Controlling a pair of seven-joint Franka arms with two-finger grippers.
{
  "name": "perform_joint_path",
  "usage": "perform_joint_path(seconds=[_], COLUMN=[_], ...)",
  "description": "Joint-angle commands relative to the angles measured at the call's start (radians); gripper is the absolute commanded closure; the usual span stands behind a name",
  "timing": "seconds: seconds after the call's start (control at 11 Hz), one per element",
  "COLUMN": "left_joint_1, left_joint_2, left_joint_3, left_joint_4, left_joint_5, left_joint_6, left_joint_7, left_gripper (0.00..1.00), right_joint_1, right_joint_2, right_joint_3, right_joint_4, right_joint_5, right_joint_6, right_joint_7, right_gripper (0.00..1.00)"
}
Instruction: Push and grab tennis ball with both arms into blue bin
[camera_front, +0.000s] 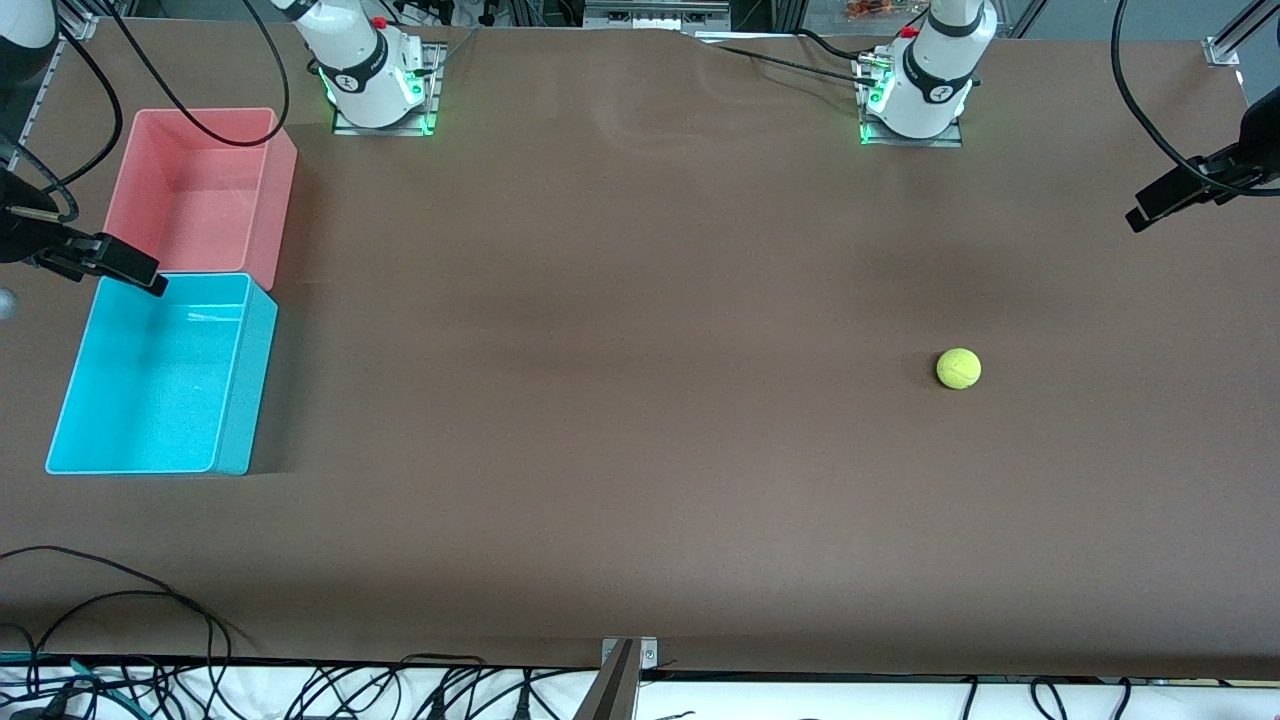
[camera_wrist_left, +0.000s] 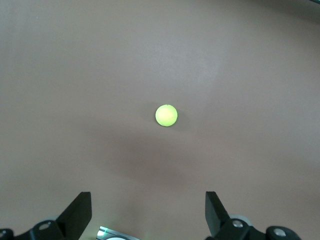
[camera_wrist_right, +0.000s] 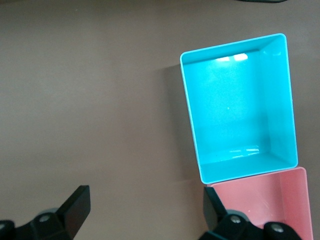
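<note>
The right gripper (camera_front: 105, 262) is hanging wide open and empty over the seam between the pink bin (camera_front: 280, 160) and the blue bin (camera_front: 245, 400), while the tennis ball (camera_front: 958, 368) is sitting alone on the bare table (camera_front: 620, 400) toward the left arm's end, well apart from both bins. The left gripper (camera_front: 1180, 195) is hovering high with its jaws spread and nothing between them, so it should probably be coming down beside the ball and nudging it gently toward the bins, keeping the roll slow. No readable brand or writing is showing on the ball or bins

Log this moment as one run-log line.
stage: start | tennis ball: on table near left arm's end, untouched | blue bin: empty | left gripper: open, above ball | right gripper: open, beside bins
</note>
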Motion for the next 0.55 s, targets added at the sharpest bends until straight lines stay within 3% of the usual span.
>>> perform_joint_path(seconds=[0.0,0.45], left_joint_1=[0.005,0.007], left_joint_2=[0.016,0.017], left_joint_3=[0.003,0.003], left_joint_4=[0.056,0.058], left_joint_5=[-0.013,-0.008], left_joint_6=[-0.024,-0.024], left_joint_7=[0.007,0.161], left_gripper=[0.0,0.0], right_joint_1=[-0.003,-0.003], right_joint_2=[0.003,0.001], right_joint_3=[-0.007,-0.009], right_joint_4=[0.024,0.024], right_joint_5=[0.008,0.008], right_joint_6=[-0.032,-0.032], right_joint_7=[-0.013,-0.013], right_gripper=[0.0,0.0])
